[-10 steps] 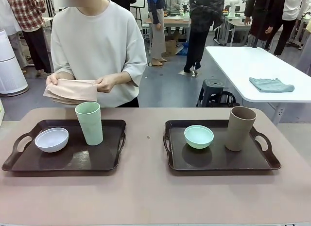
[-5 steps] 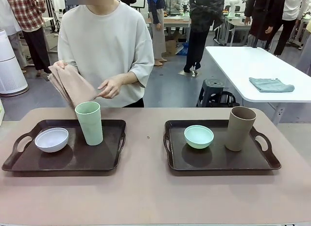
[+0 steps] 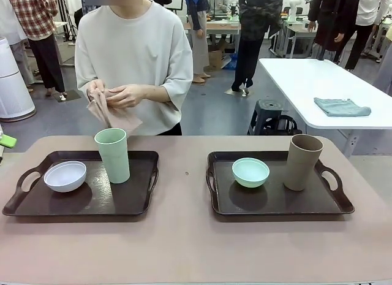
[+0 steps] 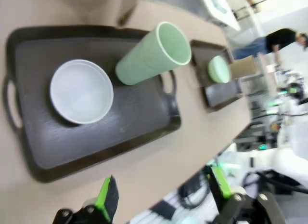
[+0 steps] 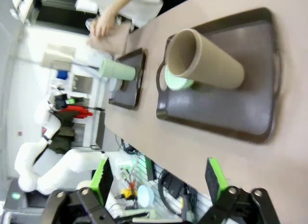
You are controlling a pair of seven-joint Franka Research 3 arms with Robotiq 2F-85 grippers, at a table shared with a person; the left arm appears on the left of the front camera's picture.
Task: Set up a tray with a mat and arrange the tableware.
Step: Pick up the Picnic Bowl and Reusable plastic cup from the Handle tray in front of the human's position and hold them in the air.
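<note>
Mat [image 3: 113, 116]: pinkish cloth bunched in the person's hands [image 3: 125, 95], beyond the table [image 3: 184, 248].
Left tray [image 3: 79, 216]: white bowl [image 3: 65, 176], pale-green tumbler [image 3: 113, 155].
Right tray [image 3: 275, 202]: mint-green bowl [image 3: 250, 172], tan-brown tumbler [image 3: 302, 162].
Left gripper [image 4: 162, 188], right gripper [image 5: 159, 177]: jaws apart, empty.
Advice: lift tableware off before the mat goes flat.

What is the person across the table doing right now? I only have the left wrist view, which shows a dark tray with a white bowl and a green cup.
Observer: The person stands opposite the robot and holds a pink cloth at chest height. It is not yet on any tray.
Operator: Is anything laid under the dishes on the other tray?
Observer: No. The mint bowl and the brown cup stand directly on the bare right tray.
Operator: And the right pincer?
Observer: The right pincer is open with nothing between its fingers, and it is clear of that tray.
</note>
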